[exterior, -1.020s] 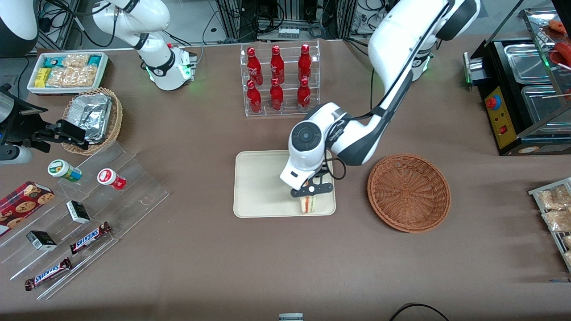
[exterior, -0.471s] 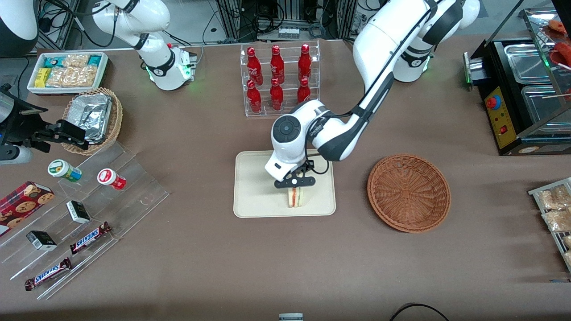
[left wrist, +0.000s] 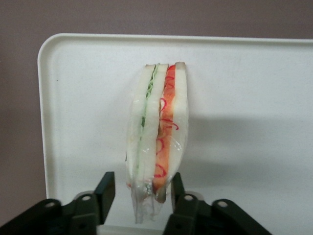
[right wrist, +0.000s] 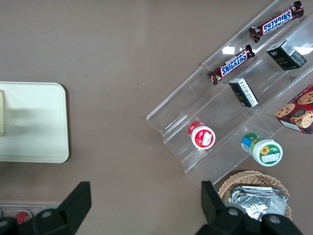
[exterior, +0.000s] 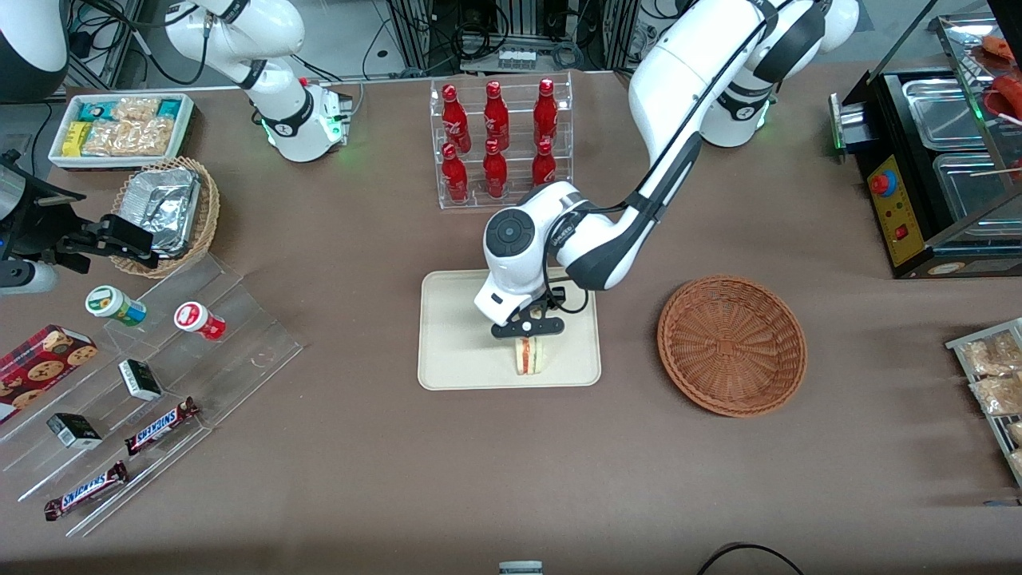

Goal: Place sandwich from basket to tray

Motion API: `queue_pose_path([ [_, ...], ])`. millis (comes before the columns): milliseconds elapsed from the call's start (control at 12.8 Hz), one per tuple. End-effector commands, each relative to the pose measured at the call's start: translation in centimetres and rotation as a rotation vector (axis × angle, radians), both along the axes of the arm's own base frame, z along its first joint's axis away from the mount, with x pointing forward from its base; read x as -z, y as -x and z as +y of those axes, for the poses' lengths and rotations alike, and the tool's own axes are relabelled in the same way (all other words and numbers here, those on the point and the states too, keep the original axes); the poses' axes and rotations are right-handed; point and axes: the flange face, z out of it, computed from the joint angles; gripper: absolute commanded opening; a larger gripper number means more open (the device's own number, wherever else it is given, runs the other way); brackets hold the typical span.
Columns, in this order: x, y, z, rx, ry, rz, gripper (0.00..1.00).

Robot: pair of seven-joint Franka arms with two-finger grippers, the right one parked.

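Observation:
The sandwich (exterior: 528, 356), a pale bread wedge with red and green filling, stands on its edge on the cream-white tray (exterior: 455, 335), near the tray's rim nearest the front camera. My left gripper (exterior: 528, 339) is right above it. In the left wrist view the sandwich (left wrist: 156, 132) rests on the tray (left wrist: 244, 98), and the gripper (left wrist: 141, 183) straddles its wrapped end. The fingers are parted: one finger (left wrist: 105, 188) stands clear of the wrap and the other sits close beside it. The reddish-brown wicker basket (exterior: 730, 343) lies empty beside the tray, toward the working arm's end.
A clear rack of red bottles (exterior: 499, 144) stands farther from the front camera than the tray. A stepped acrylic shelf with snacks (exterior: 160, 375) and a tan basket of foil containers (exterior: 164, 212) lie toward the parked arm's end. A food warmer (exterior: 942, 160) stands toward the working arm's end.
The gripper carried the sandwich across the tray, away from the basket, then nearly stopped. The sandwich now sits a little lower, on the tray.

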Motion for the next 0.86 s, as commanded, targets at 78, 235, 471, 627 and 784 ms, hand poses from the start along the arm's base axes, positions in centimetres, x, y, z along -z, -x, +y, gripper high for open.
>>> queue_pose_path([
  [78,-7.9,-2.1,2.9,-0.116,-0.023,-0.051,0.99],
  [235,-12.7,-4.1,7.5,-0.184,-0.056,-0.049,0.99],
  [471,-18.7,-6.9,16.3,-0.259,-0.085,-0.008,0.99],
  [627,-22.1,-7.5,21.4,-0.223,-0.087,0.037,0.99],
  [784,-25.6,-7.8,26.4,-0.216,-0.088,0.051,0.99],
])
